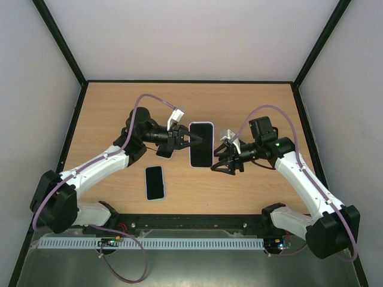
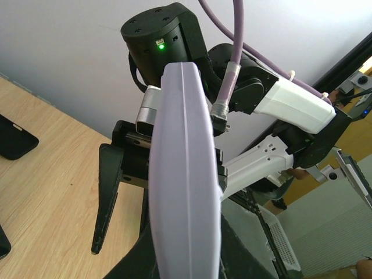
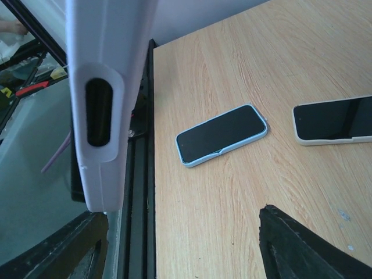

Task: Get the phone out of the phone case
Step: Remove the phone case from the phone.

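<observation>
The phone (image 1: pixel 201 146) shows its black screen inside a lilac phone case (image 1: pixel 209 128), lifted above the table centre. My left gripper (image 1: pixel 195 141) is shut on the case's left long edge. In the left wrist view the case (image 2: pixel 185 174) runs edge-on up from my left gripper (image 2: pixel 186 261). My right gripper (image 1: pixel 214 162) stands open at the case's near right corner. In the right wrist view the case (image 3: pixel 107 87) hangs close to the left finger (image 3: pixel 52 256), far from the right finger (image 3: pixel 314 244), neither touching that I can see.
A phone in a light blue case (image 1: pixel 155 182) (image 3: pixel 222 134) lies flat near the table's front. A phone in a cream case (image 3: pixel 334 119) lies beyond it, partly hidden in the top view. The black front rail (image 1: pixel 191 224) borders the near edge.
</observation>
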### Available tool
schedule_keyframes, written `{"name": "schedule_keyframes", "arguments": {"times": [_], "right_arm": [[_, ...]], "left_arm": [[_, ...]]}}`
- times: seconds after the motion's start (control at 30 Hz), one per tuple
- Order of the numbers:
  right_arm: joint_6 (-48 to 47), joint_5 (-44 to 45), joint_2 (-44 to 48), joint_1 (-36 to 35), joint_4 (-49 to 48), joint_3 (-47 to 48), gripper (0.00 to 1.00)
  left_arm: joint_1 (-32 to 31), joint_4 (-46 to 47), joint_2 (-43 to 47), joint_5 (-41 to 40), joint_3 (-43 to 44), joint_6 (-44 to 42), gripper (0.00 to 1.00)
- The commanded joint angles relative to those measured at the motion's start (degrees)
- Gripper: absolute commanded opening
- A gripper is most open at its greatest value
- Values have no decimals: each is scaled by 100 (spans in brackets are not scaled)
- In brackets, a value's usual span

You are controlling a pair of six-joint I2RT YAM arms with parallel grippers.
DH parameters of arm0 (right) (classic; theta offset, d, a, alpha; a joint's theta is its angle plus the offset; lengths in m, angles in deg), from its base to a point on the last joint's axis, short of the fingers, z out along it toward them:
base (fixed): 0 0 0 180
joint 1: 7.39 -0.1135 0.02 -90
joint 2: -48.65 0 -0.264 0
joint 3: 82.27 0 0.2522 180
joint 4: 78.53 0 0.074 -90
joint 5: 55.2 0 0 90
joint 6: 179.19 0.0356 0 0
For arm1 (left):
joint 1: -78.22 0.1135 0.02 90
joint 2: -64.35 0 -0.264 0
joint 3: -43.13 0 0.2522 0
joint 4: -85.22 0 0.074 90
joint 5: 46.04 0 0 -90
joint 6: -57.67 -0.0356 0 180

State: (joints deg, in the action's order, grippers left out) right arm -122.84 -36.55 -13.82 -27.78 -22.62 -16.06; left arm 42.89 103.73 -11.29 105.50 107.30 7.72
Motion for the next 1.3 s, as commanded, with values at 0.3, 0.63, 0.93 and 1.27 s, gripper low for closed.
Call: {"name": "schedule_keyframes", "arguments": {"times": [0.3,0.63,0.93,1.27], "right_arm": [[-255,-447,-25,-18,426,179,74],[699,-179,-156,-20,-439,92,70],[1389,565,-140,-25,-1120,-74,61],[1679,1455,-118,5,-1474,186,56]], "left_arm": [[26,302,145,99,96,-85,2],[17,288,163,188,110,-69,2],[-102,358,127,371,125,-2,2],[-337,359,30,597,221,8,2]]}}
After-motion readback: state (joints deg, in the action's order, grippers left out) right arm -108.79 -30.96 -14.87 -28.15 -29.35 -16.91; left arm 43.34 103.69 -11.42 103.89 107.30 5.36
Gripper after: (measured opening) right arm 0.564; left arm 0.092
